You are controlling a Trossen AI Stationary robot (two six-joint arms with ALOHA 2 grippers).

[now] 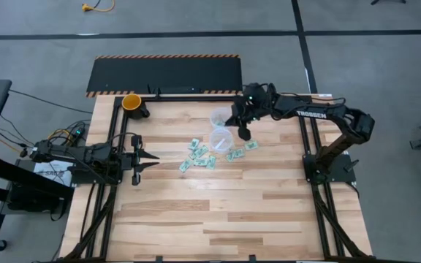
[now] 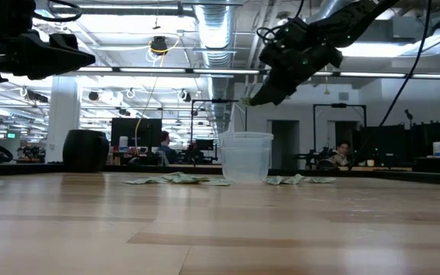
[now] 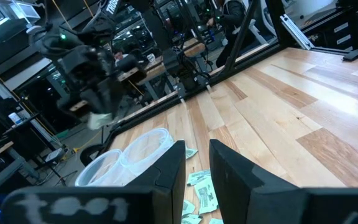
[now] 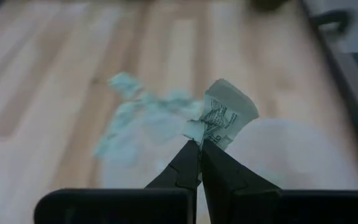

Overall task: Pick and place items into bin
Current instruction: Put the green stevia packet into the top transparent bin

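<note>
Above the table (image 1: 218, 212), the right gripper (image 4: 200, 144) hangs over two cups (image 1: 221, 139), jaws pinched shut on a crumpled packet (image 4: 222, 115) sticking out past the tips. Other packets (image 1: 199, 155) lie scattered beside the cups. The left gripper (image 1: 154, 161) waits at the table's left, jaws slightly parted, empty.

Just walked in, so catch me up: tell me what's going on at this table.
The right gripper is shut on a green-and-white packet, held in the air above the clear plastic cups. More packets lie scattered on the wooden table around the cups. The left gripper waits open at the table's left side.
</note>
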